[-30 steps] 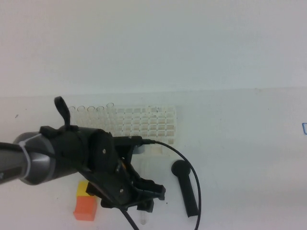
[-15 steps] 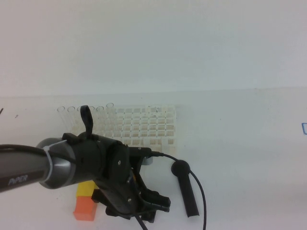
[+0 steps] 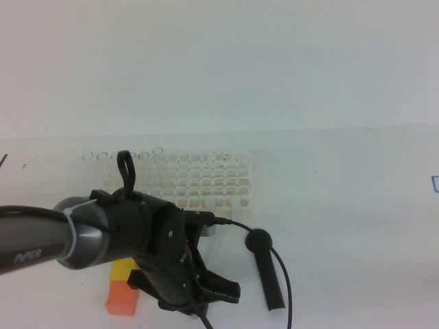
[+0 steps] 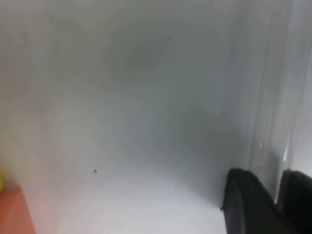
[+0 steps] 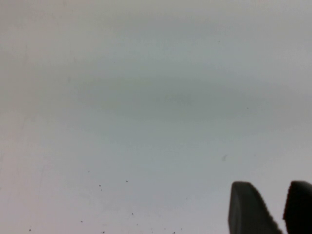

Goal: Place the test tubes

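The left arm [image 3: 103, 236] carries white lettering [image 3: 27, 256] reading "PiPER". Its left gripper [image 3: 200, 300] hangs low over the plain white tabletop [image 3: 343, 205], at six o'clock from the clear plastic grid rack [image 3: 209, 179], with a clear glass test tube [image 4: 271, 97] running right up to it; whether it grips I cannot tell. The right gripper [image 5: 277, 195], clenched on nothing, hovers over bare white surface, and a white wall [image 3: 219, 62] stands behind.

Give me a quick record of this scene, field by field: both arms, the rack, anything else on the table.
left tool: low over the near side of the table, right of the orange block
right tool: seen only by its wrist camera, above the table
rack: behind the left tool, several tubes upright
black handle: lying right of the left tool
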### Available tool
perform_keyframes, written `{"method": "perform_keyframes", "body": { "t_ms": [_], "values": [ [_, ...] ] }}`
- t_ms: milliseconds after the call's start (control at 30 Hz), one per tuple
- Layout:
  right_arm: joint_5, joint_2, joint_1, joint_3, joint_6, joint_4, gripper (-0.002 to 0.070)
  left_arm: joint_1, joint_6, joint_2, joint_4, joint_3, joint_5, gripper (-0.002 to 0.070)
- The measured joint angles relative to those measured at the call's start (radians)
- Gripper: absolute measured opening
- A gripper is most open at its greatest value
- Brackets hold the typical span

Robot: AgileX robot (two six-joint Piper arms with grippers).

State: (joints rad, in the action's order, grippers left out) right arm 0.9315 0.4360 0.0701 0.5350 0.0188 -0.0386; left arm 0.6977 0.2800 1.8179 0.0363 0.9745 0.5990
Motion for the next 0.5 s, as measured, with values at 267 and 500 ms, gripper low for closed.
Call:
{"method": "perform_keyframes", "body": {
  "t_ms": [267, 500],
  "values": [
    [-0.005, 0.000, 0.000, 0.000, 0.003, 0.000, 0.0190, 0.000, 0.045, -0.040, -0.012, 0.000, -0.001, -0.0001],
    [-0.013, 0.000, 0.000, 0.000, 0.009, -0.002, 0.0190, 0.000, 0.045, -0.235, -0.012, 0.000, 0.007, -0.0001]
  ]
}}
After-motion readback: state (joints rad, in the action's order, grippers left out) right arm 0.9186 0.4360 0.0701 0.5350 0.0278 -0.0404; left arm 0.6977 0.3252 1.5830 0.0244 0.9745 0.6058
